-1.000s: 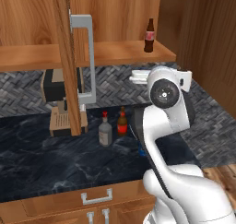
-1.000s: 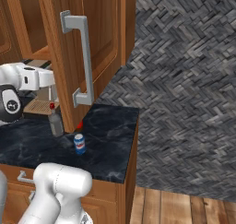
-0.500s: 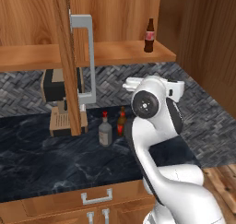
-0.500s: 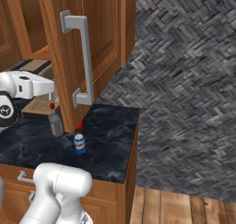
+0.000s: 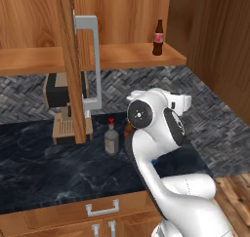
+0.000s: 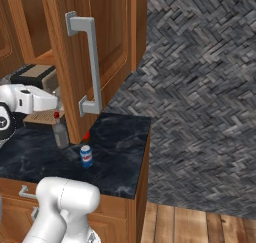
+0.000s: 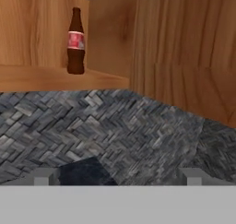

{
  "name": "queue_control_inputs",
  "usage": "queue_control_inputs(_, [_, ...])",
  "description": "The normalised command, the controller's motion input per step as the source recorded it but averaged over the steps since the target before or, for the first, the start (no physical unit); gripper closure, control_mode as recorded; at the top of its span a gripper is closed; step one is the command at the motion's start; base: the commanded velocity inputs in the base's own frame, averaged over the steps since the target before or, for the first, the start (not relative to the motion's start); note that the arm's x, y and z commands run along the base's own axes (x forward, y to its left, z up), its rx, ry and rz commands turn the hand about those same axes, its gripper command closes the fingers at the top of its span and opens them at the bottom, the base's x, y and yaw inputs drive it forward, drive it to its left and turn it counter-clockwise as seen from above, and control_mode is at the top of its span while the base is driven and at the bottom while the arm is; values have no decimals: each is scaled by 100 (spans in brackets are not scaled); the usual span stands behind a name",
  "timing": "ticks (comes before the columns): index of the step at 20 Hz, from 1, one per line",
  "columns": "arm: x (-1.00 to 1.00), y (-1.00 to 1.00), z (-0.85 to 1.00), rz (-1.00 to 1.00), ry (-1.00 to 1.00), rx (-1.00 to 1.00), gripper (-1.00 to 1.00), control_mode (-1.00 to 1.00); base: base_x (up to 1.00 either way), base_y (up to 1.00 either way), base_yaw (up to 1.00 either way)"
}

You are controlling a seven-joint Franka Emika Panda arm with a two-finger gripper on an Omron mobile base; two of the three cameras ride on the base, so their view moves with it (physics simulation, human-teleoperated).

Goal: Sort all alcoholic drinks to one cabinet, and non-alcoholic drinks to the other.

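A small dark cola bottle [image 5: 157,37] [image 7: 75,35] with a red-and-white label stands upright on the open cabinet's shelf [image 5: 122,55]. My gripper [image 7: 117,177] is open and empty, below that shelf and facing it, well short of the bottle. On the dark counter stands the clear liquor bottle [image 5: 111,140] [image 6: 60,132] with a red cap. The brown beer bottle [image 5: 128,128] is mostly hidden behind my arm. The blue soda can [image 6: 86,156] sits near the counter's front.
An open cabinet door [image 5: 68,60] [image 6: 75,52] with a grey handle [image 5: 90,60] hangs over the counter [image 6: 120,147]. A coffee machine [image 5: 61,92] stands at the back left. A wooden side wall [image 5: 219,46] closes the right.
My arm has drawn back leftward and a little down from the shelf, jaws still wide. The cola bottle stays on the shelf; the counter drinks have not moved.
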Motion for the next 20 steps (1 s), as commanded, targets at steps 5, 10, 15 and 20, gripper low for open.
queue_control_inputs(5, [0, 3, -29, -10, 6, 0, -100, -100, 0, 0, 0])
queue_control_inputs(10, [0, 1, -29, -12, 1, 0, -100, -100, 0, 0, 0])
queue_control_inputs(15, [0, 0, -26, -9, 0, 0, -100, -100, 0, 0, 0])
queue_control_inputs(20, [0, 0, -21, -6, 3, 1, -100, -100, 0, 0, 0])
